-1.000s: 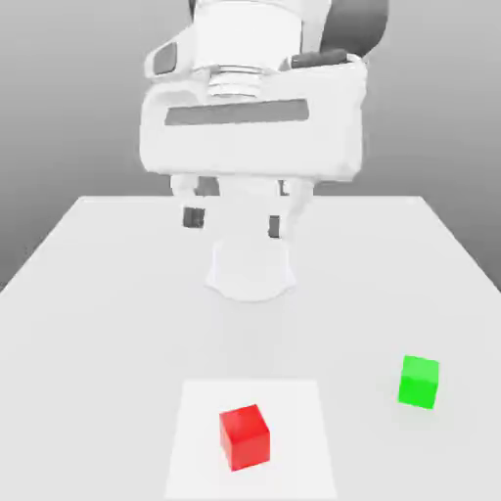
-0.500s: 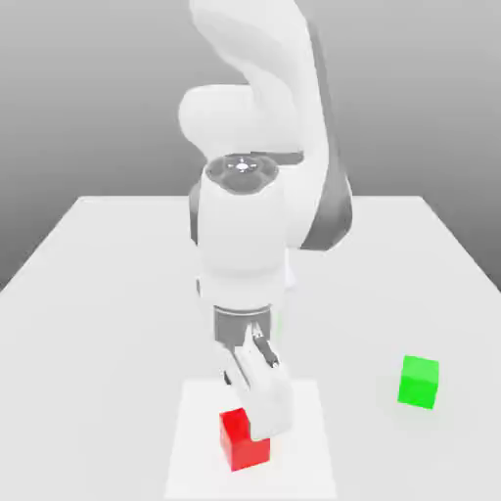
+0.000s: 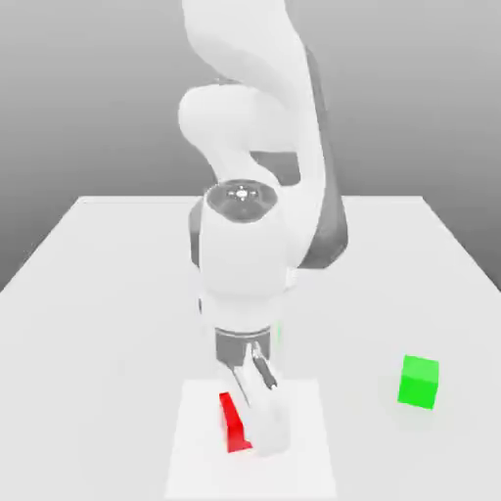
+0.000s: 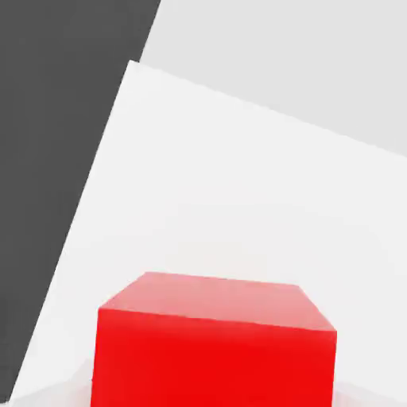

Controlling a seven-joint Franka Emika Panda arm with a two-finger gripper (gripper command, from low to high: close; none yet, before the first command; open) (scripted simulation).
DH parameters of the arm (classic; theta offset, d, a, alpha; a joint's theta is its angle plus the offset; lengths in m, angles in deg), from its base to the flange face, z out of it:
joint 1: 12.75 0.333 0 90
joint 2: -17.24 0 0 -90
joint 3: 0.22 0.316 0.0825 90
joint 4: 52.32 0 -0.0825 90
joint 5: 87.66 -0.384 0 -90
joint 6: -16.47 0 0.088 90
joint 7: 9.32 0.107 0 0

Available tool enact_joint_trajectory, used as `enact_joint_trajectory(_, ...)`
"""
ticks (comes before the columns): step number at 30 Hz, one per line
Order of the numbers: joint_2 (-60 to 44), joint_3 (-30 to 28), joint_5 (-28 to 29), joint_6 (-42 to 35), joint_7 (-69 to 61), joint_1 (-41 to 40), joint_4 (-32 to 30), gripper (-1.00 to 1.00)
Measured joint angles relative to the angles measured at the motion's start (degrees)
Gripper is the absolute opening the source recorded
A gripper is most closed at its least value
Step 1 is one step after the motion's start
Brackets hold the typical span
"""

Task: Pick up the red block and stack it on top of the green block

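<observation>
Reaching down over the red block (image 3: 233, 423), I have my fingers (image 3: 256, 426) low at it, the hand covering most of the cube in the exterior view so that just a red sliver shows beside it. The fingers have closed on the block. In the hand view the red block (image 4: 213, 342) sits close and square-on, held between the fingers just off the white counter (image 4: 238, 199). In the exterior view it is just above a paler square patch (image 3: 196, 440) of the counter, near the front edge. The green block (image 3: 419, 381) stands apart toward the exterior view's right, untouched, with nothing on it.

I judge this to be the lift step: the approach looks done, the lift just begun. The next move calls for a further straight lift high enough to clear the green block before carrying across and lowering squarely onto its top.
</observation>
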Motion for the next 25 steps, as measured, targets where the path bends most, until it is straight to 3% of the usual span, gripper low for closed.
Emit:
enact_joint_trajectory(15, 11.17, 13.71, -7.35, -5.25, 2.25, 25.02, -5.43, -1.0)
enact_joint_trajectory(21, 1.22, 10.84, 3.94, 3.64, 10.87, 26.4, -5.24, -1.0)
enact_joint_trajectory(22, -0.58, 9.58, 6.11, 5.16, 12.44, 27.25, -5.13, 1.0)
enact_joint_trajectory(25, -0.58, 9.58, 6.11, 5.17, 12.44, 27.25, -5.13, 1.0)
